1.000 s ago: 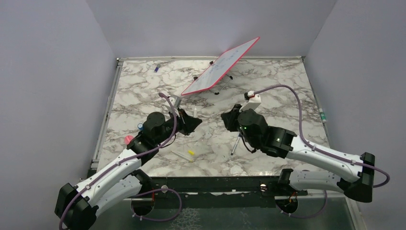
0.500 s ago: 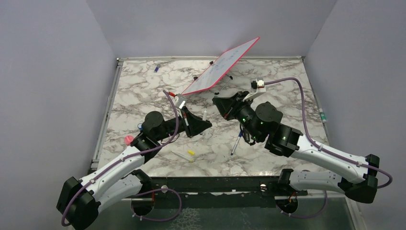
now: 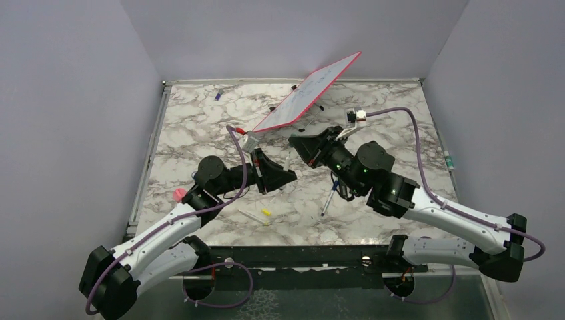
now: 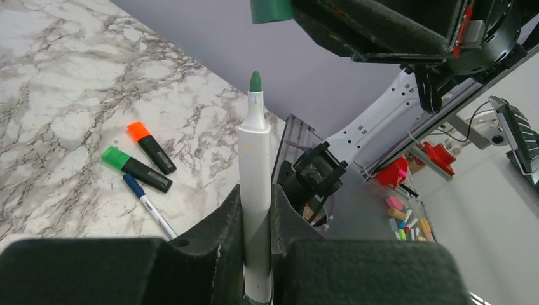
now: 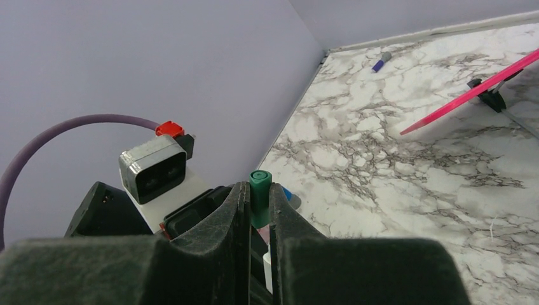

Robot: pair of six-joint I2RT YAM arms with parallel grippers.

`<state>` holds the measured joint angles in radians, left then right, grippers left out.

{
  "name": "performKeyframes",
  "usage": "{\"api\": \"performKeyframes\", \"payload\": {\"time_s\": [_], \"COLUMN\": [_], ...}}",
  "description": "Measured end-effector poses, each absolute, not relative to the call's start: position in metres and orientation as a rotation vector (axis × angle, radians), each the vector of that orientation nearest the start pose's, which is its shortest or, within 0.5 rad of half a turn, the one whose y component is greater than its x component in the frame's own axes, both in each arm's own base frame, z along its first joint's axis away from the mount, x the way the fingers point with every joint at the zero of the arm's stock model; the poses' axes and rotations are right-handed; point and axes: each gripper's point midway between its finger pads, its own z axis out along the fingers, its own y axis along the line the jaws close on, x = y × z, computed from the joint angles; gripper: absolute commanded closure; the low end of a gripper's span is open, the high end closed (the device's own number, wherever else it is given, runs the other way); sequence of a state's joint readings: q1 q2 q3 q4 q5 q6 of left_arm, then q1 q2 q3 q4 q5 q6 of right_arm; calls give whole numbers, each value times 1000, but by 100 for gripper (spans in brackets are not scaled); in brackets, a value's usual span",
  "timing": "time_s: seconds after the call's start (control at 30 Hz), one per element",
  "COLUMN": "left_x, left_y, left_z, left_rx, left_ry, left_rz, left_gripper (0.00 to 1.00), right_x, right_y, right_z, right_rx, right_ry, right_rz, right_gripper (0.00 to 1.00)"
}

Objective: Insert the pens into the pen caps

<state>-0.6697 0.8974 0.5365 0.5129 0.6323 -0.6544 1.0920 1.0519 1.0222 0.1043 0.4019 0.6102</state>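
Observation:
My left gripper (image 4: 255, 198) is shut on a thin white-barrelled pen (image 4: 254, 146) with a bare green tip (image 4: 255, 81) that points up at my right gripper. My right gripper (image 5: 257, 198) is shut on a small green pen cap (image 5: 260, 185). The cap also shows at the top of the left wrist view (image 4: 270, 9), a short way above the tip and slightly to its right, not touching. In the top view the left gripper (image 3: 292, 176) and the right gripper (image 3: 293, 142) face each other above the table's middle.
An orange highlighter (image 4: 151, 147), a green highlighter (image 4: 135, 169) and a blue-ended pen (image 4: 149, 206) lie together on the marble. A yellow-ended pen (image 3: 260, 215) lies near the front. A tilted pink-edged whiteboard (image 3: 306, 93) stands at the back, with a blue cap (image 3: 218, 95) far left.
My right gripper has risen higher and swung left and back with the green cap. My left gripper has moved right with the pen. The two now nearly meet.

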Motion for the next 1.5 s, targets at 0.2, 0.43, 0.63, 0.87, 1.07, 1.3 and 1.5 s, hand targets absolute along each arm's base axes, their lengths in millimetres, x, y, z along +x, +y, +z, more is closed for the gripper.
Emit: {"api": "performKeyframes", "payload": {"time_s": [0.2, 0.43, 0.63, 0.87, 1.07, 1.3, 1.5], "left_x": [163, 164, 167, 167, 166, 165, 164], "left_y": [-287, -285, -285, -286, -286, -285, -284], "left_z": [296, 301, 301, 301, 297, 289, 289], "left_rx": [597, 584, 564, 564, 566, 562, 558], "left_ry": [1494, 1473, 1479, 1477, 1483, 1507, 1505], "left_rz": [-1495, -1489, -1485, -1485, -1491, -1494, -1496], "left_gripper": [100, 100, 100, 100, 100, 100, 100], "right_x": [218, 217, 214, 214, 215, 215, 214], "right_y": [322, 324, 325, 325, 326, 331, 332], "right_z": [375, 371, 368, 368, 369, 369, 368], "right_rx": [-35, -44, -60, -60, -58, -69, -74], "right_ry": [1615, 1633, 1643, 1643, 1639, 1634, 1636], "right_rz": [1063, 1066, 1072, 1072, 1072, 1088, 1091], "right_gripper": [85, 85, 85, 85, 85, 85, 85]}}
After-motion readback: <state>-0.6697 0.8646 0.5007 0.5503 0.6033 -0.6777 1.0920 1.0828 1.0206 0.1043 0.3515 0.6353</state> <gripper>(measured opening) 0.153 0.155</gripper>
